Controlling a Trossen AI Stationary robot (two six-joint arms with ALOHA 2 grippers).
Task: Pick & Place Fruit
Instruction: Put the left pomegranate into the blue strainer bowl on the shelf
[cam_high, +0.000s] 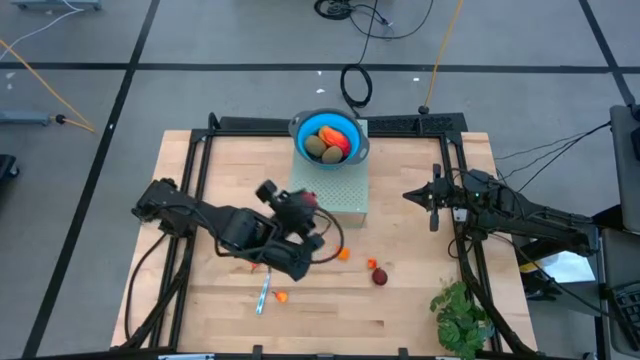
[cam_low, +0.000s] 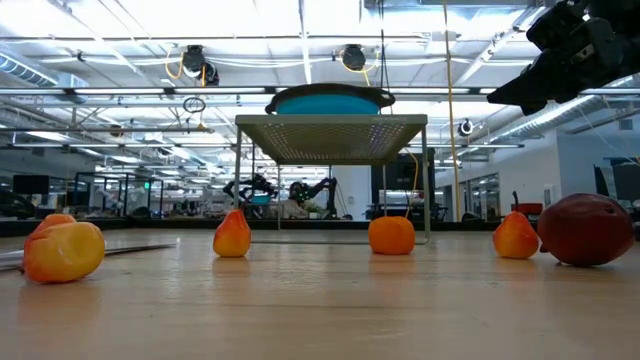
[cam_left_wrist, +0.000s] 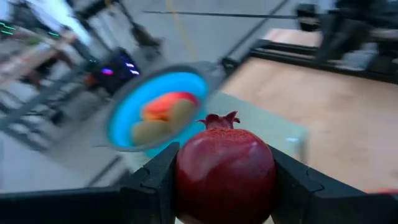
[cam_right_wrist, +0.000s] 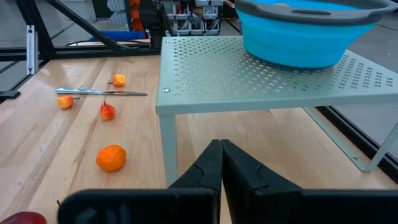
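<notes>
I'm gripping a hard, smooth toy pomegranate across its fat middle in my left claw, holding it up near the blue bowl on the rack, while my right claw is idling pinched closed over the counter.

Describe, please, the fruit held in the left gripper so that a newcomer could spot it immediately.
Start at the pale green perforated stand carrying the blue bowl. At its front left corner the left gripper grips a dark red pomegranate with a small crown on top. Unlike the fruits lying on the table, it is held in the air.
</notes>
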